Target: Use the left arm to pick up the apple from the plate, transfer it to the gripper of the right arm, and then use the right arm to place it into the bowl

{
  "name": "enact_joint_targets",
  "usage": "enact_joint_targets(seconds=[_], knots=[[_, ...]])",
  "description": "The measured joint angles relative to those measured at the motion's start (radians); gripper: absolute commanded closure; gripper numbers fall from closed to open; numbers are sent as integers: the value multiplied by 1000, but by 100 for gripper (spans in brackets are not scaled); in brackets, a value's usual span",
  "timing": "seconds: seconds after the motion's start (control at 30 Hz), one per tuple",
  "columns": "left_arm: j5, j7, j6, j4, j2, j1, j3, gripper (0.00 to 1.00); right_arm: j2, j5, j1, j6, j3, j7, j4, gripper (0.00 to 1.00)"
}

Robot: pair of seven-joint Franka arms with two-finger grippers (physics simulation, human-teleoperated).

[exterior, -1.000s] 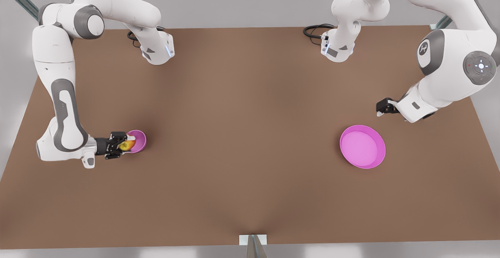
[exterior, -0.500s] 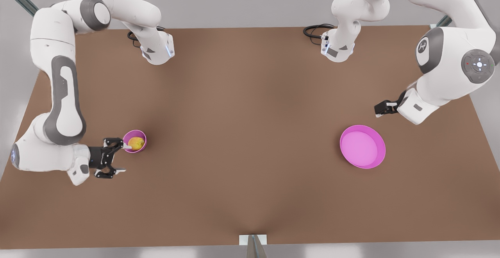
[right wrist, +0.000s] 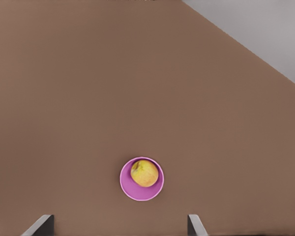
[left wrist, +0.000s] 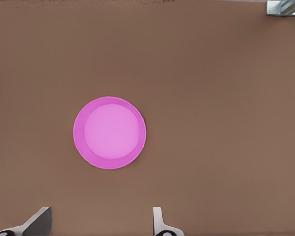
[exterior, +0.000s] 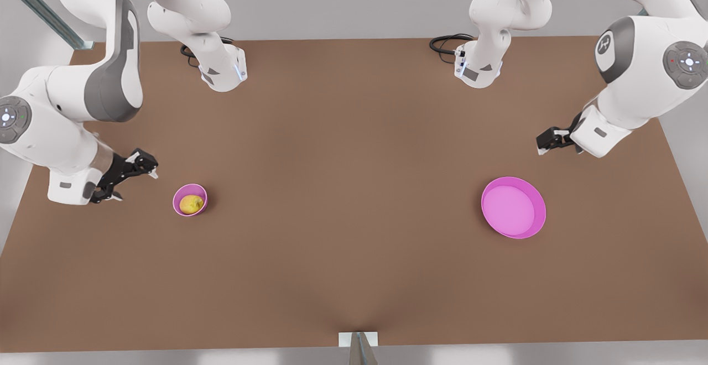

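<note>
The apple [exterior: 191, 204] sits in the bowl [exterior: 181, 206] near the worktop's [exterior: 354, 188] edge at the front view's left; the plate [exterior: 539, 210] lies bare toward the opposite edge; right pincer [exterior: 128, 177] hovers beside the bowl, fingers [right wrist: 40, 225] apart; left pincer [exterior: 545, 142] hangs near the plate, fingers [left wrist: 35, 222] apart; grey walls surround the brown worktop.

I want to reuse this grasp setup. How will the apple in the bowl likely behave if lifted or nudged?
The apple is round and smooth, so it would probably roll once on the flat table. Inside the small deep bowl it fills much of the cup's width, with a gap at one side, so a nudge likely just rocks it. It looks rigid, unlikely to deform.
</note>
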Motion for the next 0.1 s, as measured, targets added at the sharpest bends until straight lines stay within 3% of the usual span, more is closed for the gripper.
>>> enact_joint_targets(seconds=[0.1], knots=[[2,14,7,16,5,-8,0,0,6,1,3,-1,1,97,1,0]])
